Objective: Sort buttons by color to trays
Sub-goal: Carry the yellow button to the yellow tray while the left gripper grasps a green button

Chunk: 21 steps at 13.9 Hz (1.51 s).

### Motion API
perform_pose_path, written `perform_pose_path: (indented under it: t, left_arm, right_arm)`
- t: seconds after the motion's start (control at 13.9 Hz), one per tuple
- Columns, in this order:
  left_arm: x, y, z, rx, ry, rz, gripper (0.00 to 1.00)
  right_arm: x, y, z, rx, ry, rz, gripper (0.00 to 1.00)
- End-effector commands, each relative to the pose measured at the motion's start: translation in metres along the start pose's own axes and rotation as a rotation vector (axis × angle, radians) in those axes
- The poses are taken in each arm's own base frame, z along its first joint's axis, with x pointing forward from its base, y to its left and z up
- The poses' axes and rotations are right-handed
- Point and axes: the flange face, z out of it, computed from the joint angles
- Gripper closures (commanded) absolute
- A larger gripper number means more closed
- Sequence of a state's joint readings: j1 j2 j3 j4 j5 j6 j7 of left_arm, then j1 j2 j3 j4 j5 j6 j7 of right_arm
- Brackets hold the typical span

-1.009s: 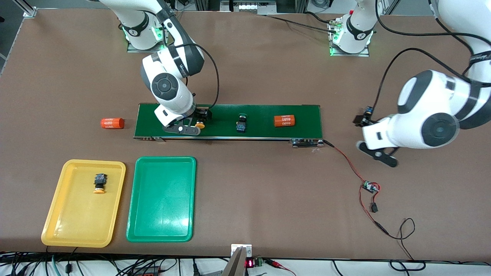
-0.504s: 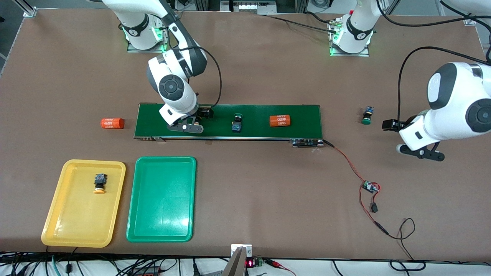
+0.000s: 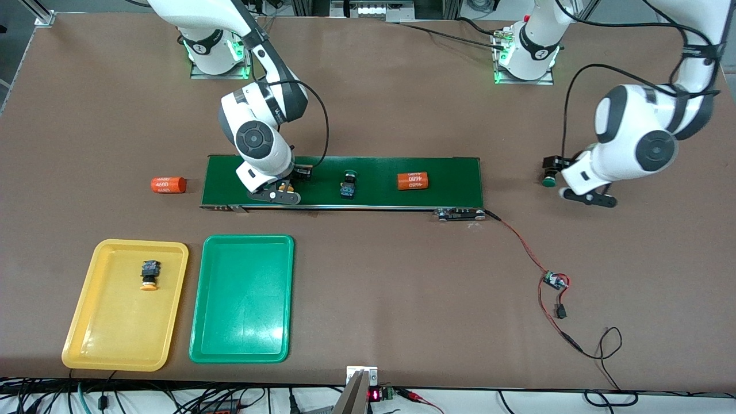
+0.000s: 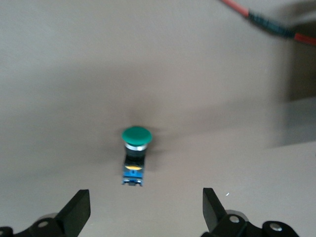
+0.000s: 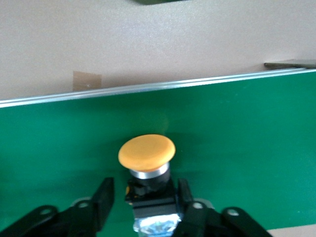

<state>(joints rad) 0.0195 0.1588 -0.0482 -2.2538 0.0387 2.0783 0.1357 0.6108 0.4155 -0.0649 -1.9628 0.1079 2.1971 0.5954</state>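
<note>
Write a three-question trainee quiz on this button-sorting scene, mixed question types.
1. True or false: the shallow yellow plastic tray holds one yellow-capped push-button.
2. The closing right gripper is low over the long dark-green conveyor belt. What does it straddle? A) an orange cylinder B) the belt's yellow-capped button C) a green-capped button
3. Fill in: the open left gripper hovers over bare table beside a ___-capped black-and-blue button.
Key: 1 true; 2 B; 3 green.

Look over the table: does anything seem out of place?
One green button lies on the bare table off the belt, under the open left gripper. An orange cylinder also lies off the belt's other end. The right gripper is around a yellow button on the belt.
</note>
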Motion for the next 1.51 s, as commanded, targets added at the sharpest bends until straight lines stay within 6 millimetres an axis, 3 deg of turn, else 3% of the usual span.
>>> perform_pose_path:
  t: [0.0, 0.22, 0.43, 0.5, 0.72, 0.79, 0.86, 1.22, 1.3, 1.44]
  left_arm:
    - [-0.019, -0.002, 0.027, 0.023, 0.058, 0.010, 0.00]
    - [-0.023, 0.007, 0.063, 0.098, 0.075, 0.096, 0.00]
    - [-0.025, 0.009, 0.084, 0.099, 0.112, 0.143, 0.00]
    - [-0.024, -0.001, 0.092, 0.100, 0.114, 0.168, 0.00]
    - [-0.023, -0.039, 0.109, 0.113, 0.143, 0.248, 0.00]
    - [-0.024, -0.041, 0.110, 0.113, 0.141, 0.247, 0.02]
    - [-0.024, -0.041, 0.111, 0.112, 0.139, 0.245, 0.12]
    - [-0.029, -0.040, 0.115, 0.101, 0.105, 0.243, 0.75]
    - [-0.030, -0.039, 0.116, 0.098, 0.092, 0.243, 0.85]
    - [-0.029, -0.040, 0.107, 0.096, 0.084, 0.242, 0.93]
  right_arm:
    - [0.005, 0.009, -0.011, 0.013, 0.016, 0.024, 0.91]
    - [0.051, 0.041, -0.050, 0.061, 0.086, 0.097, 0.96]
    - [0.119, 0.116, -0.085, 0.012, 0.199, 0.114, 1.00]
    - [0.136, 0.139, -0.093, -0.012, 0.226, 0.091, 1.00]
    - [0.174, 0.221, -0.090, -0.065, 0.237, 0.013, 1.00]
    - [0.183, 0.251, -0.081, -0.085, 0.226, -0.008, 1.00]
    - [0.190, 0.279, -0.081, -0.093, 0.235, -0.036, 1.00]
    - [0.230, 0.369, -0.043, -0.146, 0.363, -0.153, 0.99]
    - [0.234, 0.382, -0.038, -0.150, 0.381, -0.154, 0.99]
    - [0.240, 0.384, -0.025, -0.158, 0.377, -0.168, 0.99]
